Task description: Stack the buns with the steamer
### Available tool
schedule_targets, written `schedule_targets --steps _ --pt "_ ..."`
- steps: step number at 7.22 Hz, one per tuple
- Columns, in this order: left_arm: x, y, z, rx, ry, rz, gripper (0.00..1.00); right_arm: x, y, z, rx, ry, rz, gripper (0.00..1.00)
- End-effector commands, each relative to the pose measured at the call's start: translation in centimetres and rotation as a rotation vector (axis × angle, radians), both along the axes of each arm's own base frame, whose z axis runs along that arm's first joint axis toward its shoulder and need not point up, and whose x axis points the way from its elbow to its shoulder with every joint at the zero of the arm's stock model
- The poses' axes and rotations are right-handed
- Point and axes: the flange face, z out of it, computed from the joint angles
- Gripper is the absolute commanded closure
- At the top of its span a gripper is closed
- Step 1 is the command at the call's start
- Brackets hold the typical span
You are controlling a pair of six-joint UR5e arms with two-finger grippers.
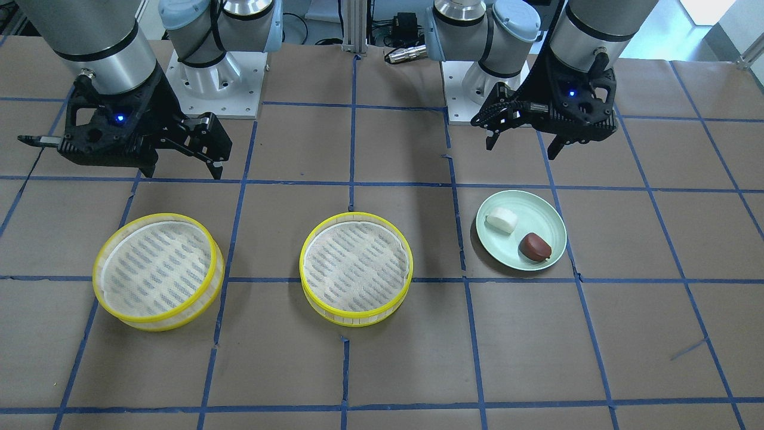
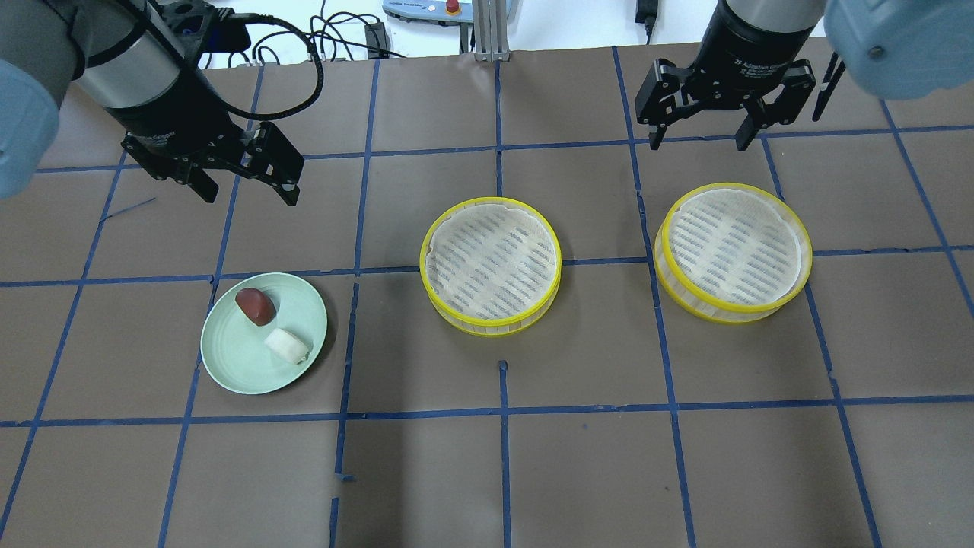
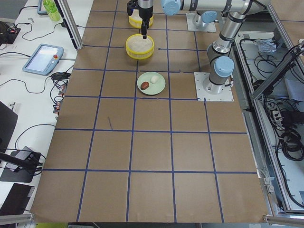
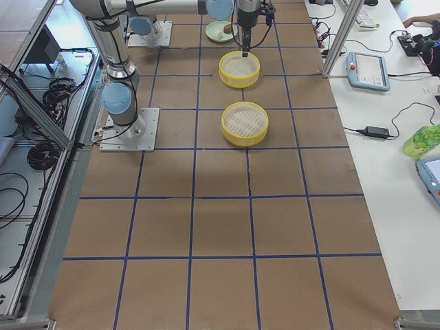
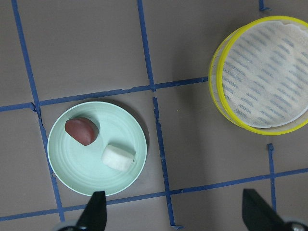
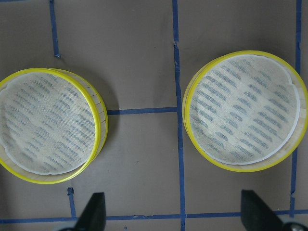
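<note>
On the brown paper-covered table (image 2: 487, 472), ruled into squares by blue tape lines (image 2: 498, 411), two steamer tiers stand singly and well apart. Both are round, with yellow rims and white perforated mesh floors. One steamer tier (image 2: 491, 262) sits near the table's middle, and the second steamer tier (image 2: 734, 251) sits toward the robot's right.

Toward the robot's left lies one pale-green plate (image 2: 236, 369), and both buns rest on it. The white oblong bun (image 2: 286, 346) and the dark reddish-brown bun (image 2: 255, 306) lie just beside each other. The left wrist view shows a narrow gap between them. That makes two buns on one plate, and two tiers with their mesh floors in plain sight.

Two grippers hang above the table, touching nothing. The left gripper (image 2: 249, 194) is in the air near the plate, its two fingers spread wide apart. The right gripper (image 2: 698, 143) hovers near the second tier, its fingers likewise spread with nothing between them. The right wrist view shows both tiers side by side below that gripper.
</note>
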Motion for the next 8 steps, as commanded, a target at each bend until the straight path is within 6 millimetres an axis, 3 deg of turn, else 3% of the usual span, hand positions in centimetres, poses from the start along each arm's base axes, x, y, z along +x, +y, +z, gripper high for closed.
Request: schedule_targets --steps 1,2,3,5,6,7,8 --pt "0.0 0.0 0.0 -0.002 0.0 -0.002 0.0 0.0 -0.1 -0.1 0.004 0.002 0.0 0.0" --pt "0.0 0.0 0.1 -0.003 0.0 -0.002 0.0 -0.2 -0.4 -0.1 0.002 0.005 0.004 0.0" --pt "0.0 0.2 0.2 -0.004 -0.006 -0.002 0.0 -1.8 -0.9 -0.7 0.013 0.013 -0.012 0.0" --pt "1.0 1.4 0.9 0.0 -0.015 -0.008 0.0 -12.1 -2.6 -2.8 0.063 0.019 0.012 0.0" --pt "2.6 1.4 -1.6 0.041 -0.005 -0.062 0.0 -15.9 -2.6 -4.0 0.079 0.012 0.059 0.0" --pt "5.3 1.6 -6.1 0.119 0.013 -0.033 0.0 -20.2 -2.8 -7.0 0.113 -0.01 0.09 0.01" --pt "5.6 1.7 -11.0 0.156 0.016 -0.026 0.0 -26.2 -3.1 -12.6 0.139 -0.039 0.085 0.01"
